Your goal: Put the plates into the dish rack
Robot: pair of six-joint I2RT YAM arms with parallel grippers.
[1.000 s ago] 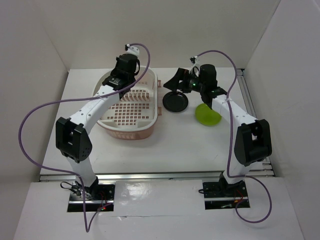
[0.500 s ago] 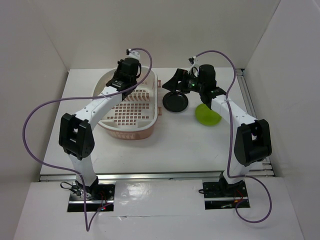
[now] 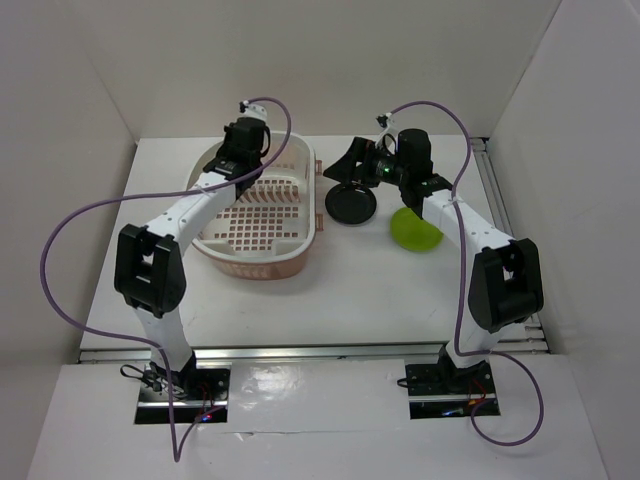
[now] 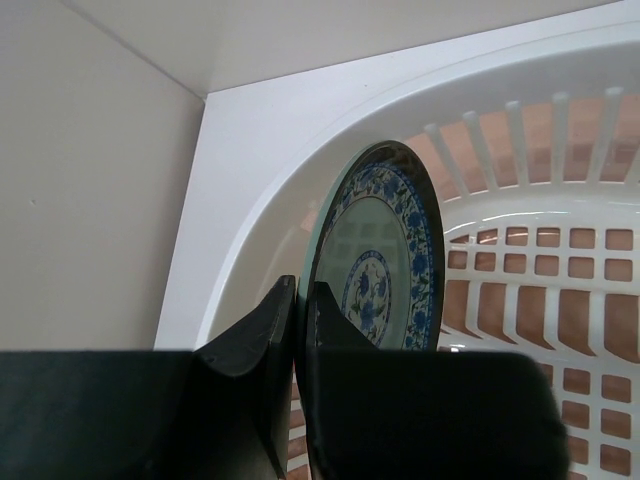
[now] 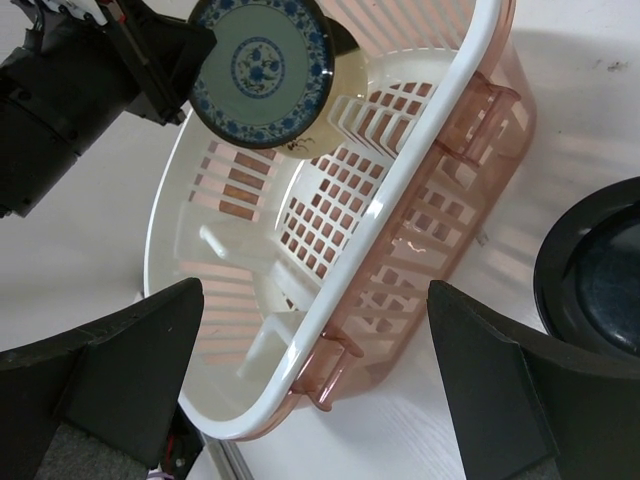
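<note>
Small round plate with blue-green floral pattern (image 4: 385,250): stands on edge, upright, inside the far end of the large oval white-to-pink plastic dish rack (image 3: 309,192), close to the curved end wall. Patterned face is turned toward the right wrist camera. Left hand (image 4: 298,300) is clenched on the plate's upper rim, one dark finger (image 4: 268,335) on each side of the edge. From the right wrist, a cream round plate (image 5: 345,80) shows just behind the patterned one, partly covered by it; whether the two touch cannot be told. White divider prongs (image 5: 360,115) run in a row just beside both plates. Glossy black round plate (image 3: 352,204) lies flat on the white tabletop (image 3: 380,290), just right of the rack and apart from it. Lime green round plate (image 3: 415,230) lies further right, near the black one, partly under the right arm. Right hand (image 3: 345,168) is released, fingers spread wide, holding nothing, hovering above the black plate's far edge and the rack's right rim.
</note>
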